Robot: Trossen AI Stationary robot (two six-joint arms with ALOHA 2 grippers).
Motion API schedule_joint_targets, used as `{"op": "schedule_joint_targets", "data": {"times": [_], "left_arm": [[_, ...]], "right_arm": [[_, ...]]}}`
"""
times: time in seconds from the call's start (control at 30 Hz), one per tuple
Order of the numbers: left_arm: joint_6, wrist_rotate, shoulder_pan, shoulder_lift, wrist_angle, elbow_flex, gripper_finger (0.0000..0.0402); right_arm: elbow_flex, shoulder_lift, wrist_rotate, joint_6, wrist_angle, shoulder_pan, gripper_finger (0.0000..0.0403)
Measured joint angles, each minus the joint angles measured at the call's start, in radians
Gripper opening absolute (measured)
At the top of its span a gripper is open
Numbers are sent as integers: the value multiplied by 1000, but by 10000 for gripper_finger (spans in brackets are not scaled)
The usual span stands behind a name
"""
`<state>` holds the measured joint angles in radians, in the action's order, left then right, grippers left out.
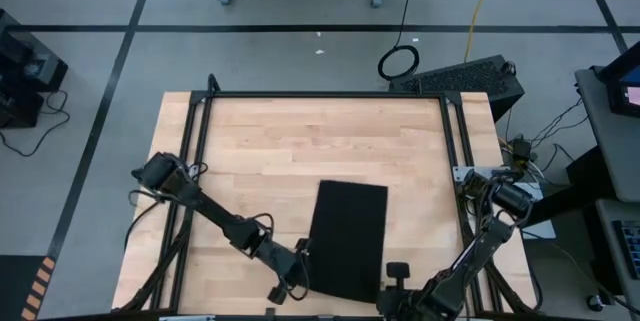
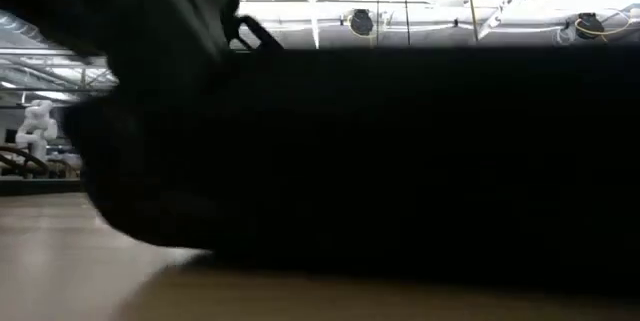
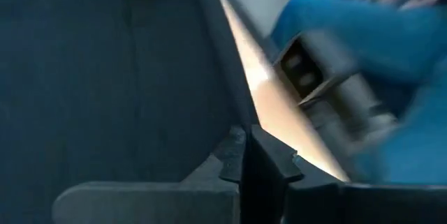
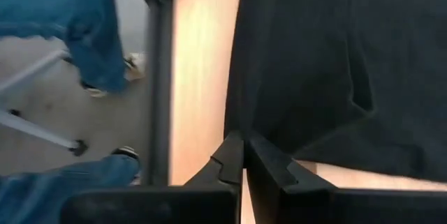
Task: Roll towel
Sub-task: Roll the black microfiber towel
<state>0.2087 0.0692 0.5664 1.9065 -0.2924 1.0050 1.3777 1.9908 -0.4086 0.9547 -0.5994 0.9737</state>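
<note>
High view: plain black soft cloth towel [image 1: 348, 238], its near edge lifted, on light wooden tabletop [image 1: 270, 151], near front edge. Left gripper [image 1: 292, 279] at its near-left corner, right gripper [image 1: 397, 279] at near-right; both sets of fingers pressed together.

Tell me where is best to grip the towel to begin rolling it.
Probably the towel's near short edge, one corner per end effector, coming from the table's near side. It is long, with its near edge lifted off the table, running away from the arms, and the left and right end effectors already flank that edge.
</note>
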Motion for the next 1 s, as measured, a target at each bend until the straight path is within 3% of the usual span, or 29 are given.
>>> {"op": "schedule_joint_targets", "data": {"times": [0.13, 0.43, 0.67, 0.87, 1.0], "left_arm": [[82, 110, -30, -36, -8, 1, 15], [154, 134, -137, -26, 107, -8, 13], [231, 210, -168, -27, 109, -61, 13], [259, 353, -128, -27, 25, -76, 13], [255, 456, -100, -27, -74, -75, 13]], "right_arm": [[0, -44, 30, -17, 0, 1, 2], [0, -90, 195, -161, -31, -60, 1], [0, -101, 427, -322, -109, -202, 0], [0, -101, 691, -357, 72, -282, 0], [0, -101, 734, -363, 178, -278, 0]]}}
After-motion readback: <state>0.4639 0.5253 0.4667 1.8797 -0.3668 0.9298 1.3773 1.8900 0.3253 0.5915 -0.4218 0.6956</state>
